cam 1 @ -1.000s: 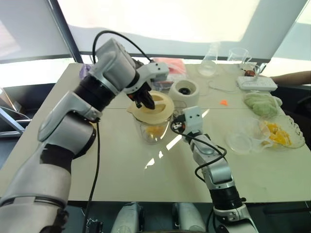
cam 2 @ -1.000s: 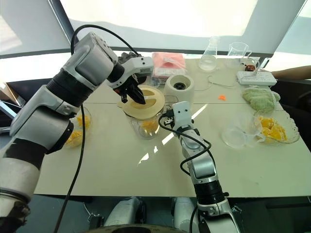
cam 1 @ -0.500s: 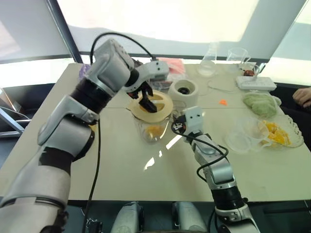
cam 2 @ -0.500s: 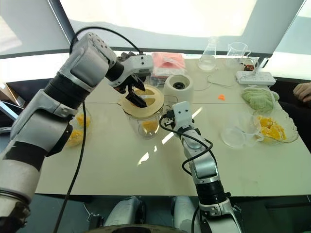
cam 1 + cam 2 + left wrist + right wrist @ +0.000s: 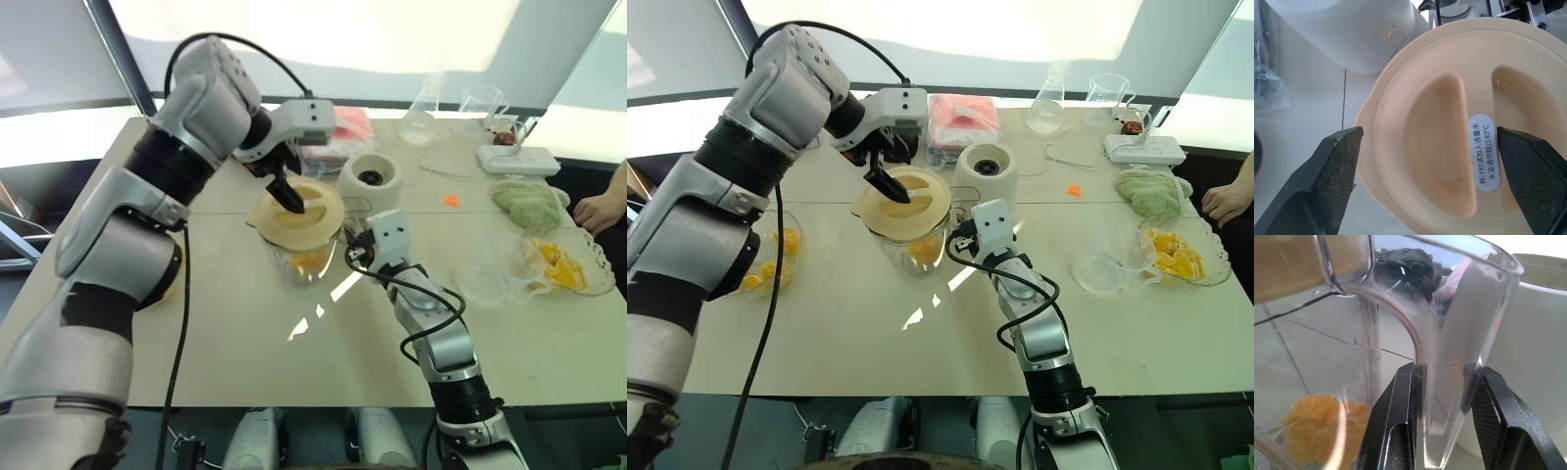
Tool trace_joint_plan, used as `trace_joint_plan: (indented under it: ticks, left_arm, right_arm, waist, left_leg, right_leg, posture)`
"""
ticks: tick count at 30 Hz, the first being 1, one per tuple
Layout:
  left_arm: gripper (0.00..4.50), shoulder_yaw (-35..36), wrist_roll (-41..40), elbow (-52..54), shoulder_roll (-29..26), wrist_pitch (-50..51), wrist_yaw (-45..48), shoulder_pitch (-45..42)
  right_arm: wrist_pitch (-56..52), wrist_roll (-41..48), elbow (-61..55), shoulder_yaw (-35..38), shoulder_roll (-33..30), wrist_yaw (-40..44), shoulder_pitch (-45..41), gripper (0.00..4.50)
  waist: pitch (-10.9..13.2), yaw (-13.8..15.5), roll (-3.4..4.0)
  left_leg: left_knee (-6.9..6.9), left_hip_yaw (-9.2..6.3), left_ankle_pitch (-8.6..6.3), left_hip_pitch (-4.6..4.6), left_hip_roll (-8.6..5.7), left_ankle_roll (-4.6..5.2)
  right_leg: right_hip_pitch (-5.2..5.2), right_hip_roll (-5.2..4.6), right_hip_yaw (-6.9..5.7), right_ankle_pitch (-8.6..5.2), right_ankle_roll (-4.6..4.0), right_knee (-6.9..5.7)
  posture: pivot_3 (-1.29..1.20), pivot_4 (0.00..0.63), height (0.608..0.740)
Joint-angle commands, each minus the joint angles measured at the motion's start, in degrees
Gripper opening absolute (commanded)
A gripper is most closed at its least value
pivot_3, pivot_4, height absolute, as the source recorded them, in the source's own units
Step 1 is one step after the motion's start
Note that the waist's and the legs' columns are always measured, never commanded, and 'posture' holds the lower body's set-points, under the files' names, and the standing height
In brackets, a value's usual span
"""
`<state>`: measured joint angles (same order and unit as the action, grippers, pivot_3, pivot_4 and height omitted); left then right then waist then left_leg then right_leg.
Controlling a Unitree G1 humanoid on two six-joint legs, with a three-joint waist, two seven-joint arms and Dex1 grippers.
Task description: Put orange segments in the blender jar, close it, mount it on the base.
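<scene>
1. Left gripper (image 5: 1427,181): jaws were pinching the lid (image 5: 301,209), now wide, still at the lid, empty.
2. Lid seated on blender jar (image 5: 306,257), centre of desk (image 5: 245,333); segments inside.
3. Right gripper (image 5: 1442,404): jaws clamped on jar handle (image 5: 1457,367). Mounting on base (image 5: 370,179) pending.

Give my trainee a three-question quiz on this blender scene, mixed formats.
1. True or false: the lid sits on the blender jar.
2. What is the right gripper clamped on? A. jar handle B. base C. lid
3. What lies inside the jar?

Key:
1. True.
2. A.
3. Orange segments; the left gripper is open above the lid, and the base stands bare behind.
</scene>
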<state>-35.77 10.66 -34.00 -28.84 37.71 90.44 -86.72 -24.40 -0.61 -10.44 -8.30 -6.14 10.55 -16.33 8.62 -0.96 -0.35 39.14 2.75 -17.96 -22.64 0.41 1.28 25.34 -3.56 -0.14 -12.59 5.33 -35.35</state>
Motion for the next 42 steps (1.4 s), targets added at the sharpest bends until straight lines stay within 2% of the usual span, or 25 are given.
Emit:
trace_joint_plan:
  ticks: [1, 6, 12, 15, 17, 19, 22, 27, 32, 35, 39, 42]
  left_arm:
    - [4.44, 3.14, 0.35, -0.55, -1.04, -1.67, -1.24, -3.07]
    - [4.44, 7.96, -3.32, -0.48, -0.91, 3.70, 0.06, -5.29]
    - [4.44, 13.20, -15.48, 0.05, -2.23, 19.40, 2.06, -9.41]
    - [4.44, 18.75, -18.40, 2.77, -3.96, 19.81, 0.09, -7.81]
    - [4.44, 27.16, -20.36, 11.57, -4.02, 14.24, -8.95, -0.31]
    - [4.44, 31.14, -20.92, 19.04, -4.39, 12.79, -14.89, 6.10]
    - [4.44, 38.64, -24.33, 28.45, -3.13, 21.36, -24.18, 15.01]
    - [4.44, 49.44, -27.59, 40.77, 1.55, 24.27, -38.46, 29.26]
    - [4.44, 54.53, -30.06, 44.79, 4.15, 23.14, -46.83, 37.22]
    - [4.50, 57.86, -31.76, 46.12, 6.51, 22.65, -51.98, 40.98]
    - [4.50, 58.71, -33.80, 48.10, 7.97, 20.17, -55.63, 43.89]
    - [4.50, 57.48, -35.63, 51.24, 8.15, 18.81, -56.09, 48.02]
  right_arm:
    - [0.24, -0.45, -0.20, -0.93, -0.93, 1.26, 0.16, 1.15]
    - [0.11, -0.58, -0.50, -1.05, -1.15, 1.57, 0.53, 1.15]
    - [-0.29, -0.57, -0.95, -1.31, -1.44, 2.06, 0.86, 1.15]
    - [-0.85, -0.44, -2.27, -0.26, -1.35, 1.27, 1.10, 1.15]
    - [-1.77, 0.05, -4.16, 1.10, -0.69, 0.05, 1.18, 1.15]
    - [-2.54, 0.40, -5.71, 1.70, -0.53, -0.44, 1.54, 1.15]
    - [-3.58, 0.37, -7.56, 2.61, -0.26, -1.66, 2.03, 1.15]
    - [-5.70, 2.38, -10.79, 5.74, 0.70, -2.84, 0.11, 1.15]
    - [-7.84, 4.81, -13.92, 7.60, 0.69, -1.88, -1.97, 1.15]
    - [-9.22, 5.07, -15.10, 7.80, -0.90, -0.49, -3.38, 0.96]
    - [-11.20, 6.21, -17.41, 8.40, -2.23, 0.50, -5.45, 0.96]
    - [-15.29, 8.76, -19.97, 10.57, -2.69, 0.87, -10.03, 0.96]
  waist:
    - [0.07, -0.06, 0.00]
    - [0.46, -0.18, -0.14]
    - [0.56, -0.29, -0.17]
    - [0.62, -0.55, -0.12]
    - [0.62, -0.56, -0.03]
    - [0.65, -0.26, -0.05]
    - [0.75, 0.15, -0.21]
    - [0.76, 0.27, -0.24]
    - [0.77, 0.19, -0.26]
    - [0.78, 0.10, -0.26]
    - [0.78, 0.06, -0.27]
    - [0.78, -0.04, -0.26]
  left_leg:
    - [-0.03, 0.00, -0.01, -0.01, 0.00, 0.02]
    - [-0.03, -0.01, -0.04, 0.00, 0.00, 0.07]
    - [-0.02, 0.00, -0.04, 0.01, 0.01, 0.07]
    - [-0.02, 0.00, -0.04, 0.06, 0.02, 0.07]
    - [-0.03, -0.02, -0.04, 0.09, 0.05, 0.06]
    - [0.00, -0.03, -0.03, 0.17, 0.07, 0.04]
    - [0.04, -0.06, 0.15, 0.15, 0.05, -0.28]
    - [0.14, -0.09, 0.28, 0.15, -0.07, -0.49]
    - [0.14, -0.11, 0.34, 0.18, -0.10, -0.61]
    - [0.14, -0.14, 0.36, 0.20, -0.08, -0.64]
    - [0.13, -0.15, 0.36, 0.21, -0.05, -0.65]
    - [0.11, -0.12, 0.37, 0.22, -0.04, -0.66]
  right_leg:
    - [0.01, 0.00, 0.00, -0.01, 0.01, 0.01]
    - [0.02, 0.02, 0.00, -0.02, 0.02, 0.00]
    - [0.01, 0.02, 0.00, -0.02, 0.04, -0.02]
    - [0.02, 0.03, 0.00, -0.02, 0.04, -0.12]
    - [0.03, 0.05, 0.00, -0.02, 0.03, -0.16]
    - [0.02, -0.03, 0.04, -0.05, -0.01, -0.40]
    - [0.08, -0.08, 0.04, -0.05, -0.02, -0.67]
    - [0.01, -0.19, 0.03, -0.01, -0.03, -0.71]
    - [0.03, -0.21, 0.03, 0.04, -0.09, -0.79]
    - [0.03, -0.15, 0.01, 0.07, -0.15, -0.79]
    - [0.03, -0.11, -0.01, 0.09, -0.18, -0.79]
    - [0.03, -0.12, 0.00, 0.10, -0.20, -0.78]
  posture:
    - [0.00, 0.150, 0.740]
    - [0.00, 0.150, 0.740]
    - [0.00, 0.150, 0.740]
    - [0.00, 0.150, 0.740]
    - [0.00, 0.150, 0.740]
    - [0.00, 0.150, 0.740]
    - [0.00, 0.150, 0.740]
    - [0.00, 0.150, 0.740]
    - [0.00, 0.150, 0.740]
    - [0.00, 0.150, 0.740]
    - [0.00, 0.150, 0.740]
    - [0.00, 0.150, 0.740]
